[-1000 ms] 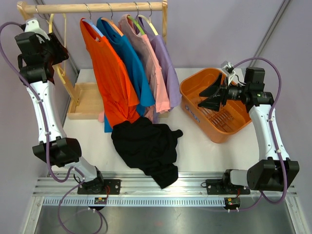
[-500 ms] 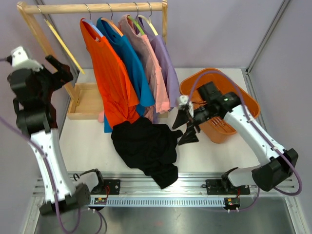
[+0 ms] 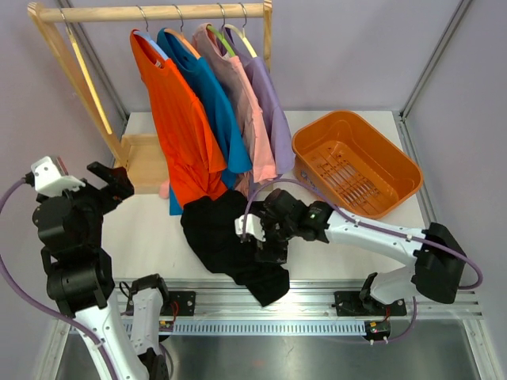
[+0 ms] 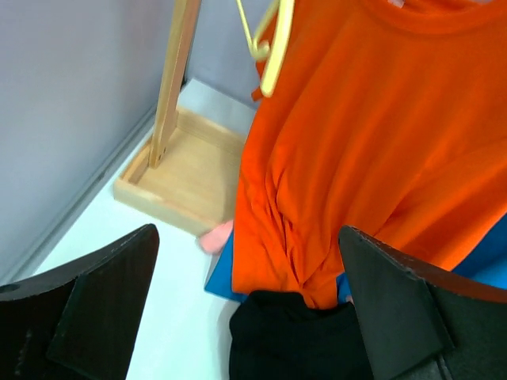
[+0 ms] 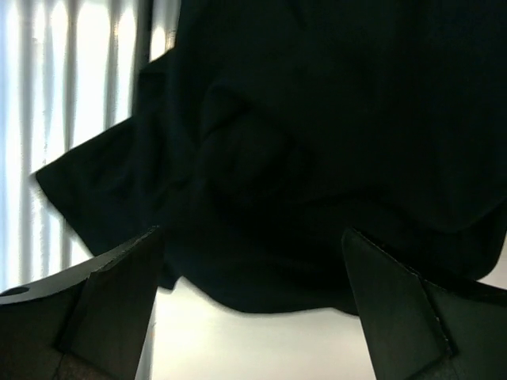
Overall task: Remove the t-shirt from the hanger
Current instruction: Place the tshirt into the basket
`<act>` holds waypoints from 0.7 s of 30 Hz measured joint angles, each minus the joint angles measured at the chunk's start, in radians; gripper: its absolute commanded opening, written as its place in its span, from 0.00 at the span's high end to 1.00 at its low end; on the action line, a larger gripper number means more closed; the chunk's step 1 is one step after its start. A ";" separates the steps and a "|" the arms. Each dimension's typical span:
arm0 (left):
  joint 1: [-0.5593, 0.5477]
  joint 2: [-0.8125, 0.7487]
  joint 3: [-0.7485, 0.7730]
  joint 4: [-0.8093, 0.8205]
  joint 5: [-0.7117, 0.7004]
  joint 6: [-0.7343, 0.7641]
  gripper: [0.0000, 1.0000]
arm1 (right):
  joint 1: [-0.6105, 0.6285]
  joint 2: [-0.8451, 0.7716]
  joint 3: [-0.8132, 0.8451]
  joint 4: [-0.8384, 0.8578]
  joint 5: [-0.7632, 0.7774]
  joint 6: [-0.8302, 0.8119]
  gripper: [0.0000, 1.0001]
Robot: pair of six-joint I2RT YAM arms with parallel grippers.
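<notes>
Black tee (image 3: 230,237) off hanger (image 4: 271,47), heaped nr tabletop (image 3: 146,229) front edge. R claw (image 3: 261,237) spread over it; L claw (image 3: 111,180) spread, empty. Removal prob done; next: R pinches tee or backs off.

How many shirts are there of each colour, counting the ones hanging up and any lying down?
Orange t-shirt, hanging: 1
Blue t-shirt, hanging: 1
Pink t-shirt, hanging: 1
Purple t-shirt, hanging: 1
Black t-shirt, lying on the table: 1
Total: 5
</notes>
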 measured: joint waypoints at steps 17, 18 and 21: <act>0.000 -0.184 -0.155 -0.211 0.026 -0.060 0.01 | 0.036 0.457 0.181 0.035 0.055 0.023 0.52; 0.000 -0.191 -0.158 -0.216 0.029 -0.061 0.01 | 0.036 0.470 0.201 0.013 0.044 0.019 0.71; 0.000 -0.207 -0.166 -0.227 0.040 -0.062 0.01 | 0.036 0.470 0.217 -0.020 0.014 0.019 0.83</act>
